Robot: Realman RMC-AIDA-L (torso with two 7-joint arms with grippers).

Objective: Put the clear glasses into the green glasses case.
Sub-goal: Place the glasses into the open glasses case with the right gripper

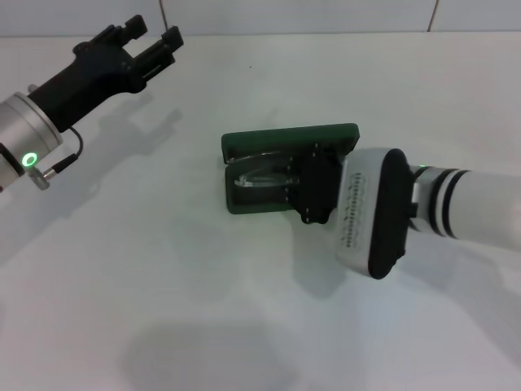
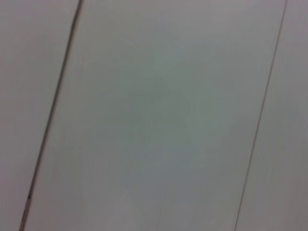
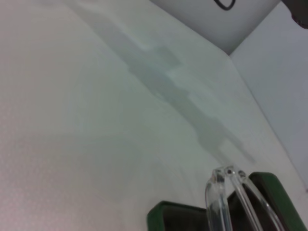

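Item: transparent colourless plastic glasses point(image 1: 262, 177), frame centre, held just over open dark green oblong hard case point(image 1: 285, 138). Right hand point(image 1: 303, 192) over case, gripping glasses. Left hand point(image 1: 151, 39) upper left, parted, empty. Risk: protruding arm blocks lid.

The green glasses case point(image 1: 281, 142) lies open at frame centre; the clear glasses point(image 1: 262, 177) are held over its lower half.
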